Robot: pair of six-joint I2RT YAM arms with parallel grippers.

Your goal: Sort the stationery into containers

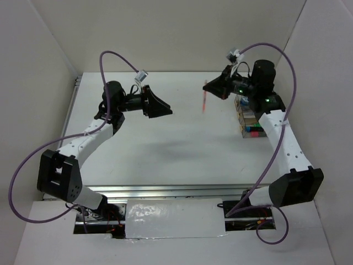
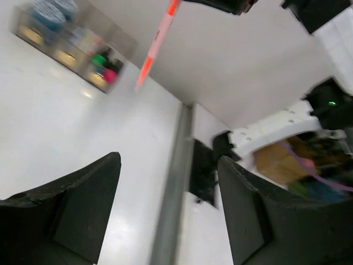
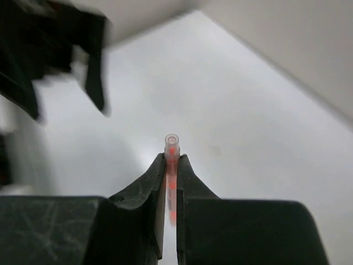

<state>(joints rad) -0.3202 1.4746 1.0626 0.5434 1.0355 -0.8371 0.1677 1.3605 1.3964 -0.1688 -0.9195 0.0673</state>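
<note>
table [image 1: 165, 127]: white | walls [image 1: 165, 33]: plain white panels, three sides | rail [image 1: 70, 110]: aluminium, left table edge | light: even

The left gripper [image 1: 159, 105] is held high on the left on a bent arm, facing right, its fingers apparently wide apart in a blurred view. The right gripper [image 1: 212, 87], just right of the middle, faces left, pinching a thin orange stick [image 1: 204, 100].
</note>
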